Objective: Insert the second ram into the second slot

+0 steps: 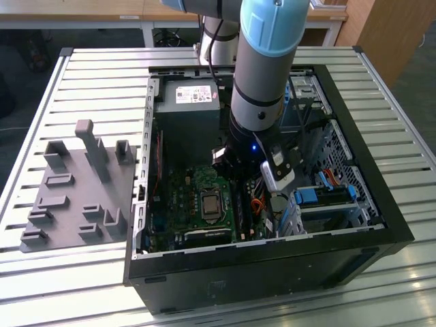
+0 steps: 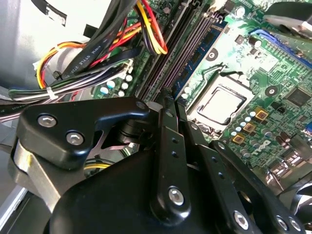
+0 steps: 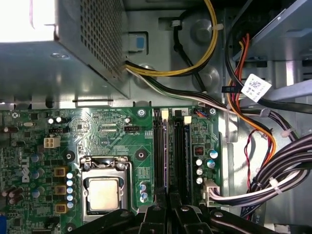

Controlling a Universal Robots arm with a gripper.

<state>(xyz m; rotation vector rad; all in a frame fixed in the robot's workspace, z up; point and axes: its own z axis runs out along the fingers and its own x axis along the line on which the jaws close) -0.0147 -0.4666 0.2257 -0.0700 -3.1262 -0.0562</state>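
In both wrist views the black two-fingered gripper [image 2: 170,100] fills the lower middle of the frame, fingers drawn together. Whether they pinch anything, I cannot tell. Their tips meet the long, thin blue circuit-board memory stick [image 3: 166,156], which stands on edge among the black memory slots [image 3: 181,156] at centre. The silver square processor [image 3: 104,192] sits lower left, and the grey metal power supply box [image 3: 73,53] upper left.

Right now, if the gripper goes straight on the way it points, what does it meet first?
Probably the dark memory slots on the motherboard, straight ahead of the gripper; the depth is unclear.
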